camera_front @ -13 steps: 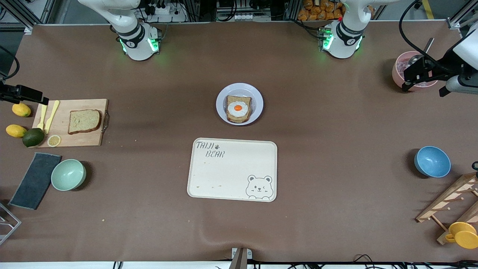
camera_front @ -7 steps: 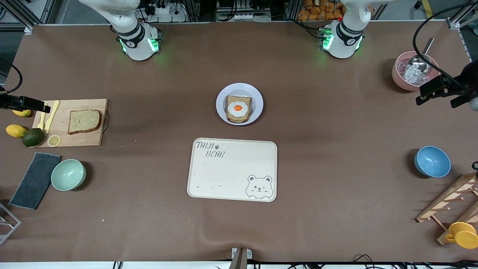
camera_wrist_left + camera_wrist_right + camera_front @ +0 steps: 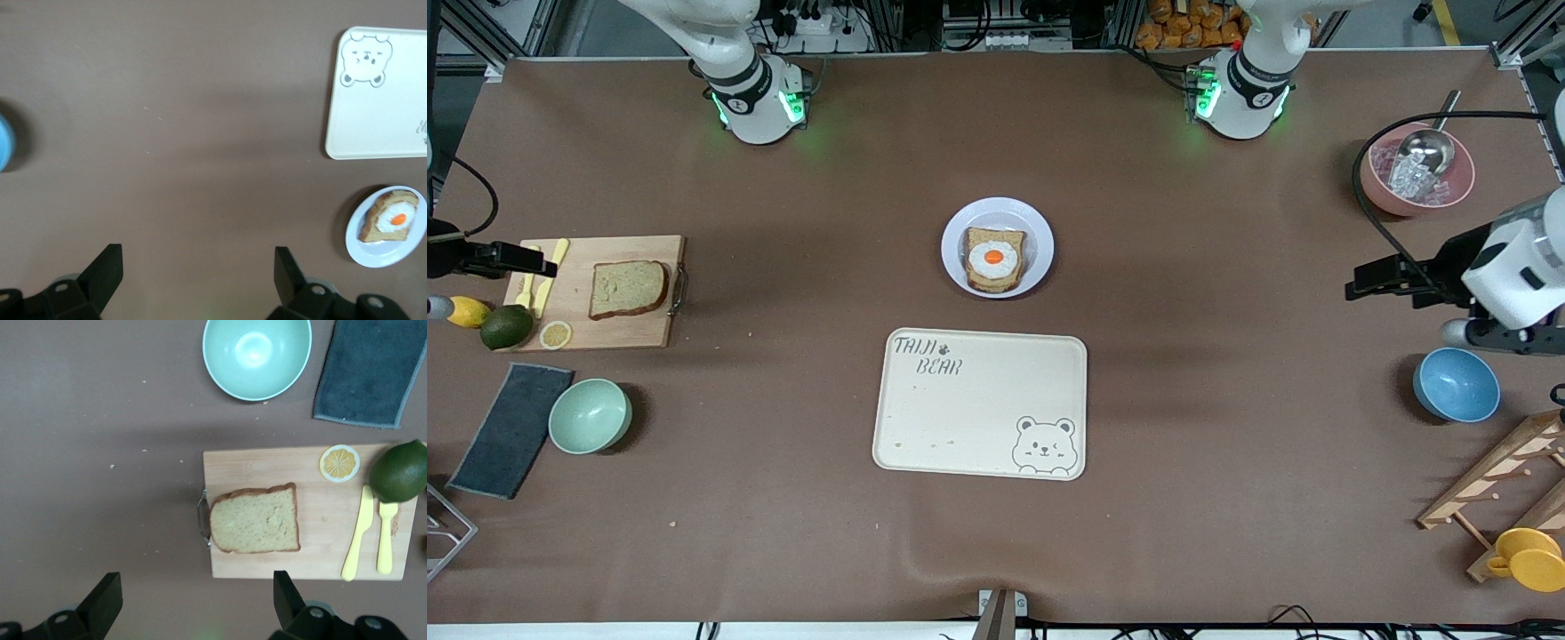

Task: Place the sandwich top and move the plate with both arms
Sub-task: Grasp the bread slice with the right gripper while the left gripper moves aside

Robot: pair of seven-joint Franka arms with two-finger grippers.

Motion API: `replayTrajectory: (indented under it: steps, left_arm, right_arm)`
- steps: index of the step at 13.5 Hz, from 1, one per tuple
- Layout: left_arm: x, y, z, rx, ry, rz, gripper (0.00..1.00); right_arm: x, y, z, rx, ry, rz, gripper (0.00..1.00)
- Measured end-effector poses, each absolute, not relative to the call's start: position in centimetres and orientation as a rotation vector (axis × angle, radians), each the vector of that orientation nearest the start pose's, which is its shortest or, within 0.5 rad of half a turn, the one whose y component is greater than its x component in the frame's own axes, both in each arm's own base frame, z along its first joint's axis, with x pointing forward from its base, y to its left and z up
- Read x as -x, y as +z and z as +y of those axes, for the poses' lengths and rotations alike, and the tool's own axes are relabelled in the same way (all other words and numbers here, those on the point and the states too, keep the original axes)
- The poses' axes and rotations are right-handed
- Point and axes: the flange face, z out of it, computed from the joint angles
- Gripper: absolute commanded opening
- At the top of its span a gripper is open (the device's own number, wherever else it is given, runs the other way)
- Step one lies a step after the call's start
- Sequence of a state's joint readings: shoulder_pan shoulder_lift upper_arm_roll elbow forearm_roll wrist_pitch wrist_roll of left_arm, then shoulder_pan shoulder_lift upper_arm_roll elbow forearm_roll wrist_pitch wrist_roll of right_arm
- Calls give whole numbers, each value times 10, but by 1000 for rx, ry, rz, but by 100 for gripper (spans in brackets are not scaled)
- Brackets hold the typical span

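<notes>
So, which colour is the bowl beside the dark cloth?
The bowl is mint green, seen best in the right wrist view, beside the dark cloth.

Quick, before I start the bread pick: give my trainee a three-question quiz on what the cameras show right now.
1. True or false: the sandwich top already lies on the egg toast.
2. What does the sandwich top rest on? A) the bear-print tray B) the wooden cutting board C) the mint bowl
3. Fill in: the left gripper and the right gripper both have their fingers ____.

Key:
1. False; the toast on the plate carries only the egg.
2. B
3. open, holding nothing
</notes>
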State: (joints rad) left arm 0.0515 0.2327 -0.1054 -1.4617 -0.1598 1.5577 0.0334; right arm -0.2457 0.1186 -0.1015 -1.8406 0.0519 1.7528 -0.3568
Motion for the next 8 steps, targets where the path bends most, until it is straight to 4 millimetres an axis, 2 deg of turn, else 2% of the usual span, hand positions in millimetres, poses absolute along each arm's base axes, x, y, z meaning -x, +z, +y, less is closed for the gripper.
replayTrajectory:
  steps: [3,8]
  left_arm:
    - [-613,530,-51,3358,270,127,100]
    - [-609,507,-63,3406,332,123,100]
  right_arm:
    - [-528,410,-211,2981,302,17,100]
    - [-516,352,-235,2965,291,-42,100]
